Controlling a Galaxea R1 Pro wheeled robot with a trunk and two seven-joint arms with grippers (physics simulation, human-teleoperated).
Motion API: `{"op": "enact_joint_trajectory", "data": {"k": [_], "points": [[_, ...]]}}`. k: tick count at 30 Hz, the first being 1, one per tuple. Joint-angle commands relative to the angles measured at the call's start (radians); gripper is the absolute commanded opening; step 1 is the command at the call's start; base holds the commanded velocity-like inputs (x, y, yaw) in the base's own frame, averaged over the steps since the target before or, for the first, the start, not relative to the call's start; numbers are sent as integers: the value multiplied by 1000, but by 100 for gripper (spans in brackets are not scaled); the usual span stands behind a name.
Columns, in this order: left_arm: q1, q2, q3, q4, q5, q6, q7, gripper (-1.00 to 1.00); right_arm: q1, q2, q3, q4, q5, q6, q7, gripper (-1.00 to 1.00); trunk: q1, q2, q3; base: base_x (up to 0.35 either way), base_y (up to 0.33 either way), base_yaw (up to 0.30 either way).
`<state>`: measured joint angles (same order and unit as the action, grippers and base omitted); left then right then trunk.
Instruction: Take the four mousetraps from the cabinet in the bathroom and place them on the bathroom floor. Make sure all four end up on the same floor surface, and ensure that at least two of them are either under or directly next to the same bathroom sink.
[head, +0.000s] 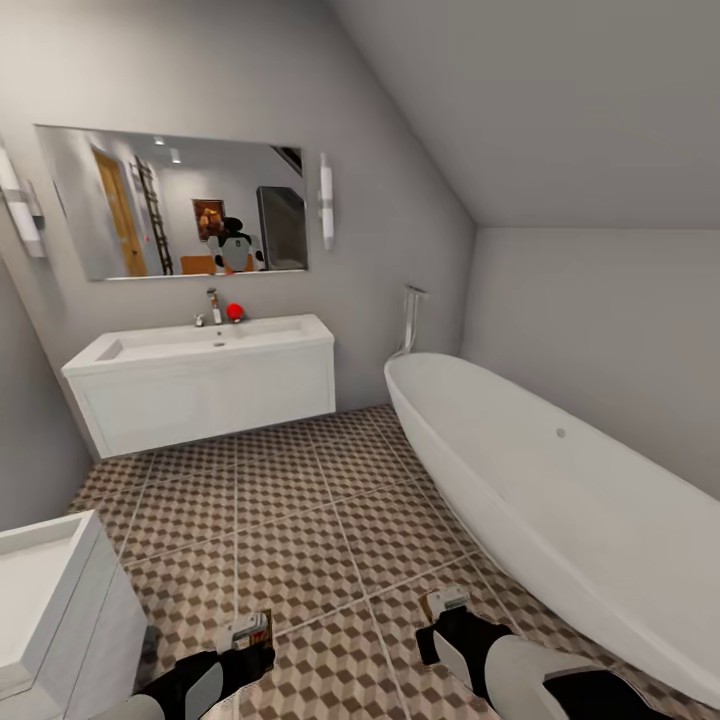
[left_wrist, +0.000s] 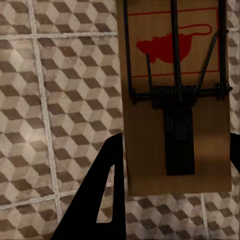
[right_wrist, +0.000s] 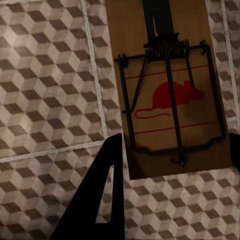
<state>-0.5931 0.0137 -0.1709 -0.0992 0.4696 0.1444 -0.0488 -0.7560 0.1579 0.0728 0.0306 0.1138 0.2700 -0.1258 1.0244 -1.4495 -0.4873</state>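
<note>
Matt wooden mousetrap (left_wrist: 177, 100) with dark wire, probably metal, glossy white bathtub (head: 560, 500), matt tiled bathroom floor (head: 300, 520)

Left wrist: mousetrap (left_wrist: 175, 100) held between the left gripper (left_wrist: 172, 175) fingers, above the bathroom floor (left_wrist: 55, 100).

Trap is tan wood, printed with a red mouse inside a red outline; black wire bar, coil spring and black plate across its middle. One dark finger (left_wrist: 97, 200) touches its edge. Cube-pattern tiles with pale grout lines lie behind.
</note>
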Motion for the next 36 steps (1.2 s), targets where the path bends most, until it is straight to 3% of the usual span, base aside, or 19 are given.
{"op": "enact_joint_trajectory", "data": {"k": [1,7,29,36], "points": [[0,0,-9,-1,9,4,1,-100,-2,0,7,2,6,4,2,-100,1,-1,-1,321,0,0],[0,1,-8,6,13,-3,0,-100,-1,0,7,2,5,2,3,-100,1,-1,-1,322,0,96],[0,4,-7,13,20,-6,1,-100,-1,0,7,3,4,-8,3,-100,1,-1,-1,322,0,274],[0,2,-8,11,16,-6,1,-100,-2,1,7,3,4,-8,3,-100,1,-1,-1,323,0,81]]}}
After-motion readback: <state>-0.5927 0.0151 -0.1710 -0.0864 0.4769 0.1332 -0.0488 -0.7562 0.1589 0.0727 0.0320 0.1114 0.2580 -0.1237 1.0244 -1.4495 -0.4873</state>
